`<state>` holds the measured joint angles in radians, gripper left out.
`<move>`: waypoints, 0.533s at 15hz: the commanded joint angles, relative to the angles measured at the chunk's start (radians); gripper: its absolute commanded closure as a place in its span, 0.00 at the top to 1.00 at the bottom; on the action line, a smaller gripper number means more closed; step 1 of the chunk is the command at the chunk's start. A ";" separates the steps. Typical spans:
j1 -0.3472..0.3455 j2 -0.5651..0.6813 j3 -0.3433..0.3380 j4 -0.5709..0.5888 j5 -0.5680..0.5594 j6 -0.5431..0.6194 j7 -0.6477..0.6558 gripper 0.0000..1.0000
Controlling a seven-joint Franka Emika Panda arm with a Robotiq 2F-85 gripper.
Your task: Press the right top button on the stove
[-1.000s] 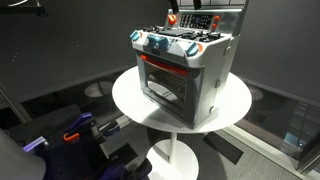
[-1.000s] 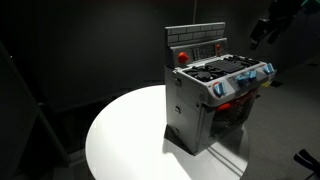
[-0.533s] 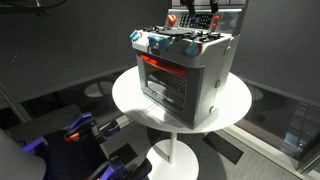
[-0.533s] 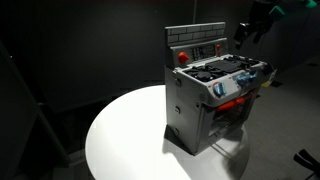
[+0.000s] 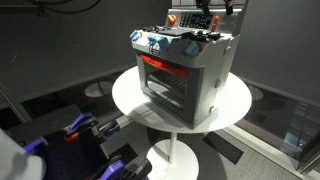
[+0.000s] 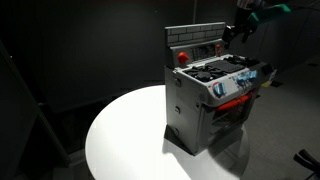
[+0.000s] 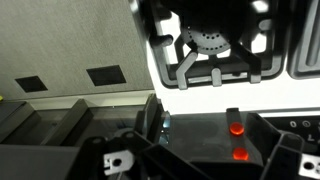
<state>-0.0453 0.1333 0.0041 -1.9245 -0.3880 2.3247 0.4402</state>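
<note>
Gripper (image 6: 232, 33) at the stove's back panel

Stove (image 5: 185, 70) stands below the gripper on a round white tabletop (image 5: 235, 105). The gripper hangs close by the raised back panel (image 6: 195, 40); spread or clenched, I cannot tell. Burner grates (image 7: 210, 55) lie just beneath it, and the knobs (image 5: 155, 42) stand beyond them.

The black, blocky two-fingered gripper (image 6: 235, 32) is reading as a dark, angular lump, with a teal-green patch (image 6: 267, 8) glinting on the wrist behind it. Up close, its matt black fingers (image 7: 105, 152) are showing small pale metal fittings (image 7: 118, 160).
</note>
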 commanded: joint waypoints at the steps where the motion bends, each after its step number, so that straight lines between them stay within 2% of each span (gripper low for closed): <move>1: 0.037 0.067 -0.037 0.092 -0.020 0.000 0.028 1.00; 8: 0.076 0.123 -0.075 0.165 -0.016 -0.002 0.031 1.00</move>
<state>0.0104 0.2239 -0.0473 -1.8100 -0.3880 2.3247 0.4463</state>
